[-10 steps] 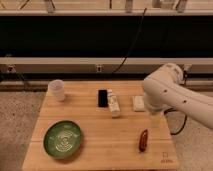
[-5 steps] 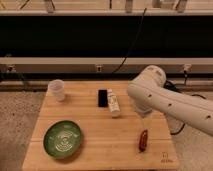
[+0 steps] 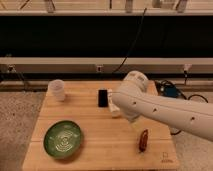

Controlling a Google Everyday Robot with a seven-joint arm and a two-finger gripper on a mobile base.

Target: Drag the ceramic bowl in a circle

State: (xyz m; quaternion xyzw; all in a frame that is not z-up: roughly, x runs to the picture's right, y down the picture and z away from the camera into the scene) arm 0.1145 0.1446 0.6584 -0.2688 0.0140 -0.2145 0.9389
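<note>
A wide, shallow round green ceramic bowl (image 3: pixel 62 139) with pale rings inside is seen on the front left part of a light wooden tabletop (image 3: pixel 100 150). It is set flat, with bare wood all around it, and nothing touches it.

A bulky white robot arm (image 3: pixel 160 112) is stretched in from the right, over the middle of the tabletop, well apart from the bowl. The gripper is hidden at the arm's far end, behind the rounded white housing, over the back middle of the table. It is taken to be spread wide, and nothing is seen held in it.

Other things are laid around the arm. A small translucent white cup (image 3: pixel 58 90) is placed upright at the back left corner, well behind the bowl. A small flat black rectangular object (image 3: pixel 103 98) is seen at the back middle, just left of the arm's end. A pale white oblong object (image 3: pixel 114 110) is partly covered by the arm, just beside the black one. A slim reddish-brown object (image 3: pixel 143 140) is laid near the front right, below the arm. The stretch of wood between the arm and the bowl is not blocked by any of them.

Counted on the table: one bowl, one cup, one black object, two white objects (one hidden by the arm), one reddish-brown object, six in all. One arm is in view.

Behind the table, a dark cable (image 3: pixel 132 42) is hung down a dark wall panel.
</note>
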